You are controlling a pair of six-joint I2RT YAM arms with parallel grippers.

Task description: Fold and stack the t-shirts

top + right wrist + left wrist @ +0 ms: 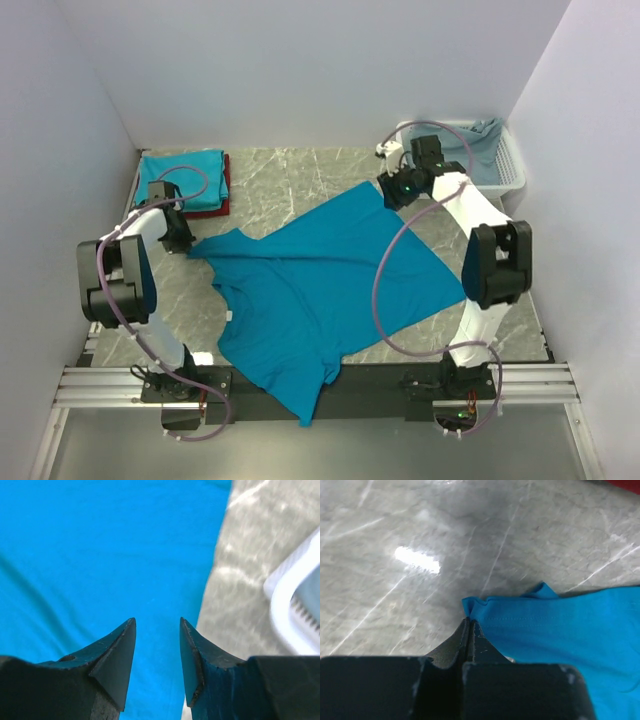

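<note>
left gripper (468, 626) pinched shut on a sleeve tip of the teal t-shirt (560, 625)
right gripper (157, 630) stands half open just above the same shirt's edge, white basket (282, 595) to its right; folded teal and dark red shirts (185, 178) lie beyond the left gripper.

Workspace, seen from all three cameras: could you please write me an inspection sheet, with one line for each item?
Surface: grey marbled table, glossy.
Job's things: spread teal t-shirt lies flat, one sleeve over the near edge; folded teal t-shirt on dark red t-shirt, far left.
Clutter: white basket far right, pale blue cloth inside.
Grippers: left gripper shut on the spread shirt's other sleeve; right gripper open above its hem corner.
Cables: cable loops on both arms.
Surroundings: white walls, nothing else seen.
</note>
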